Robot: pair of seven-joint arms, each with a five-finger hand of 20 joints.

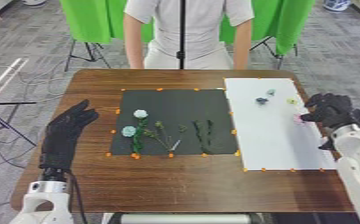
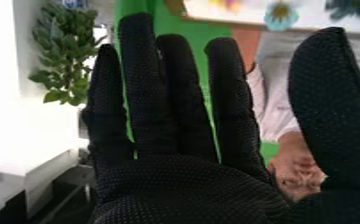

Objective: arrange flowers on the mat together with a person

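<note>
In the head view my right hand (image 1: 331, 109) is over the right edge of the white mat (image 1: 274, 135), close to a pink flower (image 1: 299, 119). Its fingers are extended in the right wrist view, where the right hand (image 2: 181, 165) holds nothing. My left hand (image 1: 67, 131) hovers open left of the dark mat (image 1: 187, 100). On the dark mat are a white flower (image 1: 140, 114), a pale blue flower (image 1: 128, 131), thin stems (image 1: 162, 135) and two green sprigs (image 1: 204, 136). The white mat also bears a dark blue flower (image 1: 262, 100), a pale flower (image 1: 271, 92) and a yellowish one (image 1: 292, 101).
Orange markers line both mats on the brown table (image 1: 159, 185). A person stands at the table's far edge, arms hanging down. A thin dark pole (image 1: 182, 30) rises in front of them, with green cloths (image 1: 88, 22) behind.
</note>
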